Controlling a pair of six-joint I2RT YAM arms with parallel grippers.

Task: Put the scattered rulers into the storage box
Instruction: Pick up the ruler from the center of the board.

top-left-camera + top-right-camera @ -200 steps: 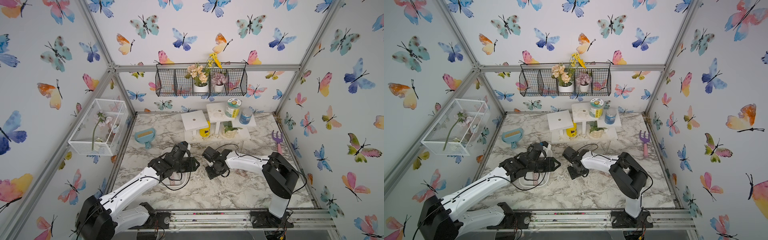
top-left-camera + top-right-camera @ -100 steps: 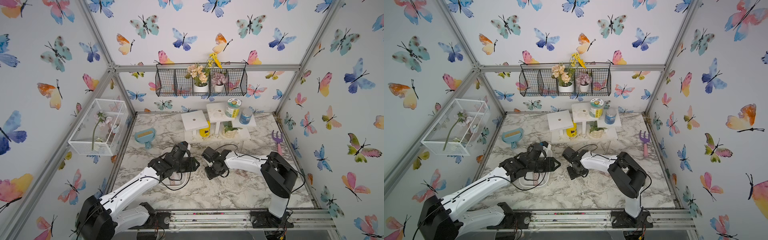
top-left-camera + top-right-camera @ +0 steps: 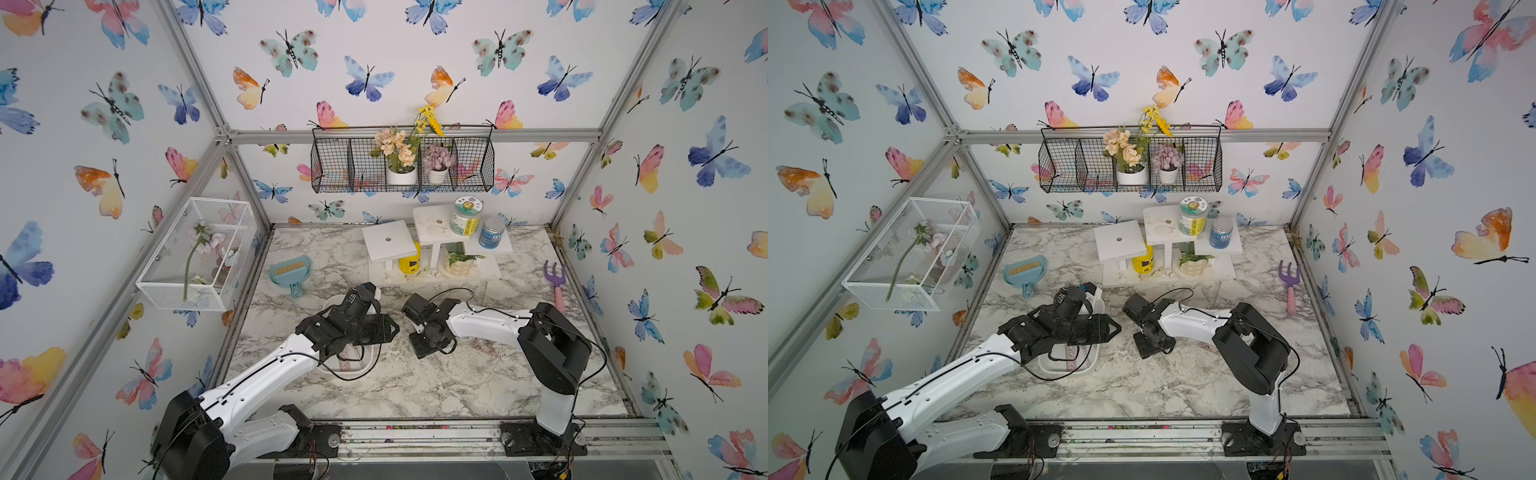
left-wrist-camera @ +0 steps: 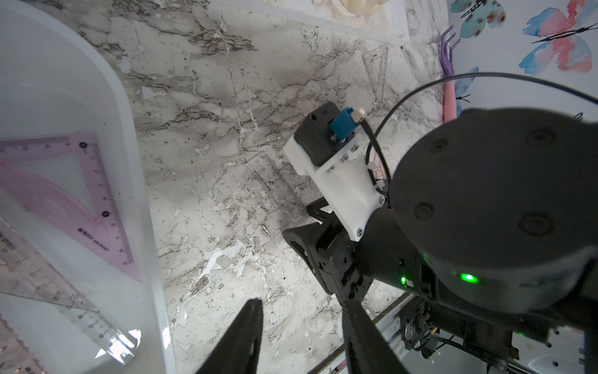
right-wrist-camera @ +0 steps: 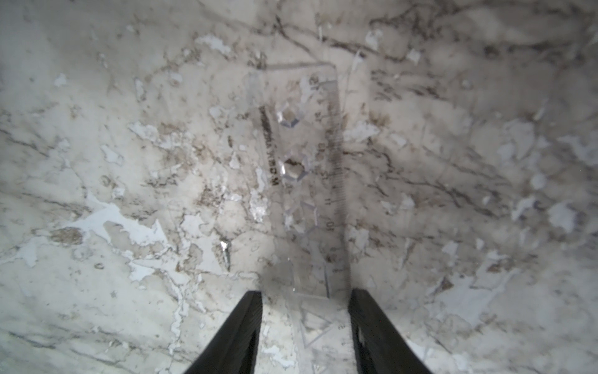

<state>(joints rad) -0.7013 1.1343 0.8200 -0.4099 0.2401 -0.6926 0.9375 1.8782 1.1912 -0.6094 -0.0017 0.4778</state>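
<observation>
**Top views.** In both top views we find the storage box (image 3: 1054, 374) on the tabletop (image 3: 1163, 386), largely covered by the left arm. A pinkish ruler strip (image 3: 1071, 356) shows inside it. The left claw (image 3: 1115, 328) sits over the box's edge nearest the other arm. The right claw (image 3: 1152, 352) points down at the tabletop just beside the box.

**Left wrist view.** We record the left claw (image 4: 301, 304) open, with nothing between its fingers (image 4: 250, 323) and bare tabletop beneath. Inside the storage box (image 4: 139, 194) lie a pink set square (image 4: 100, 207) and a clear boxed ruler (image 4: 48, 285), overlapping. A loose straight ruler (image 4: 275, 181) lies flat on the tabletop and runs under the right claw. A loose set square (image 4: 377, 71) lies farther off, near the purple garden fork (image 4: 448, 55).

**Right wrist view.** The right claw (image 5: 305, 296) stands open, one finger (image 5: 246, 323) on each side of the near end of the loose straight ruler (image 5: 307, 155). That ruler lies flat on the tabletop. We cannot tell whether the fingers touch its edges.
</observation>
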